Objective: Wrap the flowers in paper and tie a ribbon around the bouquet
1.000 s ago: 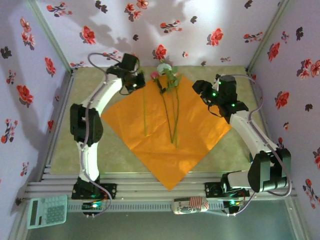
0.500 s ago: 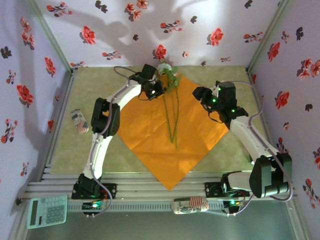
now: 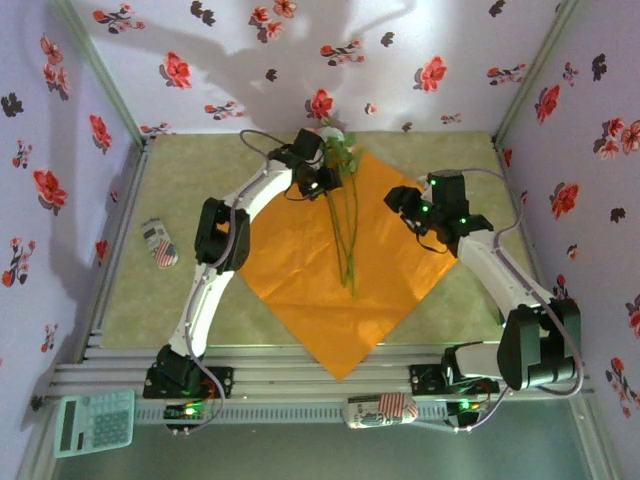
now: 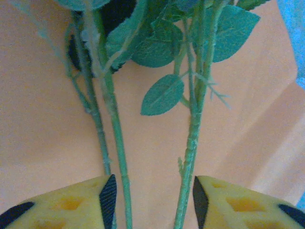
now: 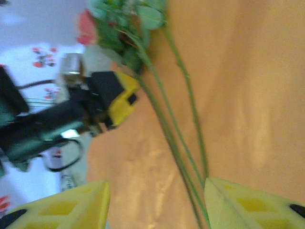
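The flowers (image 3: 346,215) lie on the orange paper (image 3: 290,270), with the blooms at its far corner and the stems running toward the arm bases. The left end effector (image 3: 320,184) straddles the upper stems with its jaws parted, the stems loose between them. The right end effector (image 3: 403,208) hovers over the paper's right side, jaws apart, holding nothing. The paper lies on the desk (image 3: 180,200).

Under the matt yellow plastic fingers (image 4: 228,206) of our left gripper (image 4: 153,195) we see thin, matt, creased orange paper (image 4: 43,124) and flowers (image 4: 162,93) with rough, cloth-like leaves.
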`<action>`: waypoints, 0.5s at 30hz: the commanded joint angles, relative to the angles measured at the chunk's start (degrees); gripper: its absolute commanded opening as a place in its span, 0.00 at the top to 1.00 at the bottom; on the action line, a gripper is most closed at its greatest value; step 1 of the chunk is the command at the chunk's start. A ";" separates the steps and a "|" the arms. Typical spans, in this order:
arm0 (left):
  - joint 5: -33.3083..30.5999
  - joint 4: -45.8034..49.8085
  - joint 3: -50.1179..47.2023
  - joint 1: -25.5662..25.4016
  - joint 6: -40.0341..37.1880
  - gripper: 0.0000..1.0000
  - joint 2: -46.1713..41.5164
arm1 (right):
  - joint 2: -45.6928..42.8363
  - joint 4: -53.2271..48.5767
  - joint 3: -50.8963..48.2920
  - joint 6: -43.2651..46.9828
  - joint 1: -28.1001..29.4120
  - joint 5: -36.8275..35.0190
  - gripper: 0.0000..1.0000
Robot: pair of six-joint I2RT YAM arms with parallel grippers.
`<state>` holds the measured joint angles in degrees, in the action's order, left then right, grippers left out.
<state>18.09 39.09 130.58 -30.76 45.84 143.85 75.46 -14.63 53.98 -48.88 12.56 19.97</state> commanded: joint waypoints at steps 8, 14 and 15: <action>-4.18 17.91 -9.25 -1.73 -5.91 0.46 -18.45 | 4.02 -29.02 3.18 3.88 9.49 -13.04 0.49; 1.97 10.83 -32.29 -1.71 -1.64 0.59 -27.27 | 9.86 -23.41 0.15 1.43 13.55 -10.94 0.51; 2.82 8.38 -34.33 -1.59 -0.46 0.62 -27.52 | 11.20 -22.20 0.44 1.34 13.56 -10.82 0.52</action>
<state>17.39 50.41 103.02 -32.27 43.07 115.35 83.11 -37.76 55.29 -46.52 25.89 10.09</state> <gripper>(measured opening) 0.400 0.483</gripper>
